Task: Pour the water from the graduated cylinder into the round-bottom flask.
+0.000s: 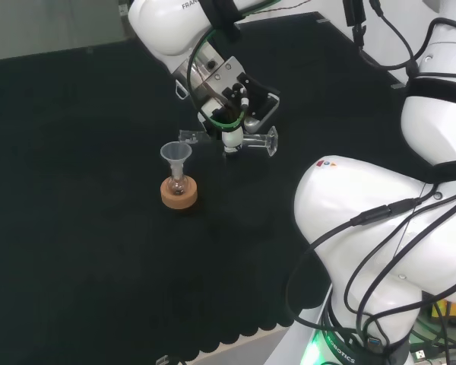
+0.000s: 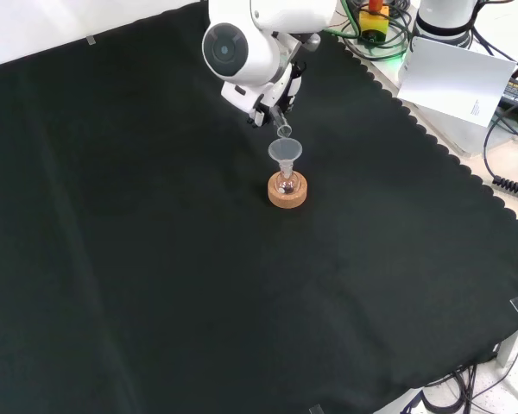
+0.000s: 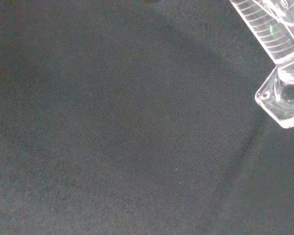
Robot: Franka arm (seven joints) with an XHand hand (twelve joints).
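Pouring step underway: the hand (image 1: pixel 229 106) grips the cylinder (image 1: pixel 247 141), laid nearly level, spout over the funnel (image 1: pixel 175 154) in the flask (image 1: pixel 178 184) mid-surface. Next: tip further, spout kept centred.

Readable text: the brand name FRANKA on the robot arm.
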